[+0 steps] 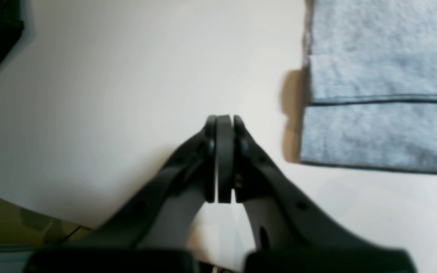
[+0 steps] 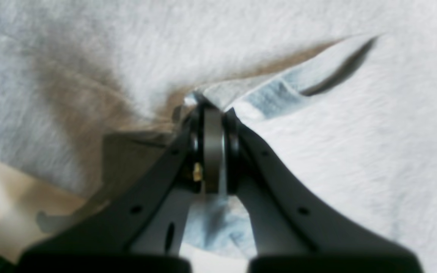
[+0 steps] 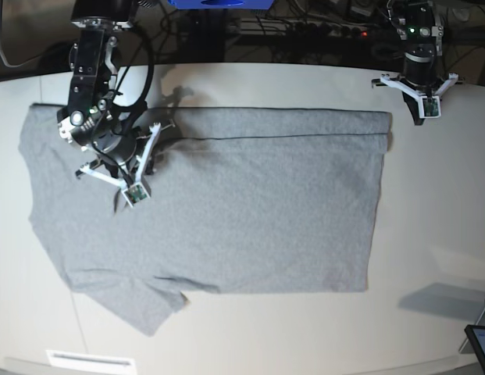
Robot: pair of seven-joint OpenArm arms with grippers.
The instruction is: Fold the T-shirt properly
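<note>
**Ana:** T-shirt (image 2: 317, 151) first, starting at the right arm's jaws: are they on the cloth?

**Ben:** Yes. In the right wrist view the right gripper (image 2: 212, 113) is clenched on a pinched ridge of grey fabric, right at its tips. A fold edge runs away from the tips, up and to the right in that view. In the base view that gripper (image 3: 117, 160) sits on the sleeve end of the shirt, near the far folded band.

**Ana:** And the other arm?

**Ben:** The left gripper (image 1: 224, 125) is pressed together on nothing, over bare table (image 1: 127, 76). The shirt's corner (image 1: 374, 113) lies to the right of its tips in the left wrist view, near but apart, with a hem line running crosswise. From the base camera, this gripper (image 3: 420, 98) hangs just off the far hem corner.

**Ana:** How does the shirt lie overall?

**Ben:** Spread flat on the table (image 3: 429, 258), long axis running across the base view: sleeves and shoulders toward the right arm's side, hem toward the left arm's. A strip along the far edge is already folded over, and the near sleeve sticks out at the near edge.

**Ana:** So what does the next move turn on?

**Ben:** My judgement: the right arm holds the cloth, and most of the shirt lies toward the near edge from its jaws, so any carry goes across the short axis. The left arm is nearer the hem and would have to part its jaws and step sideways onto that corner to match.
</note>
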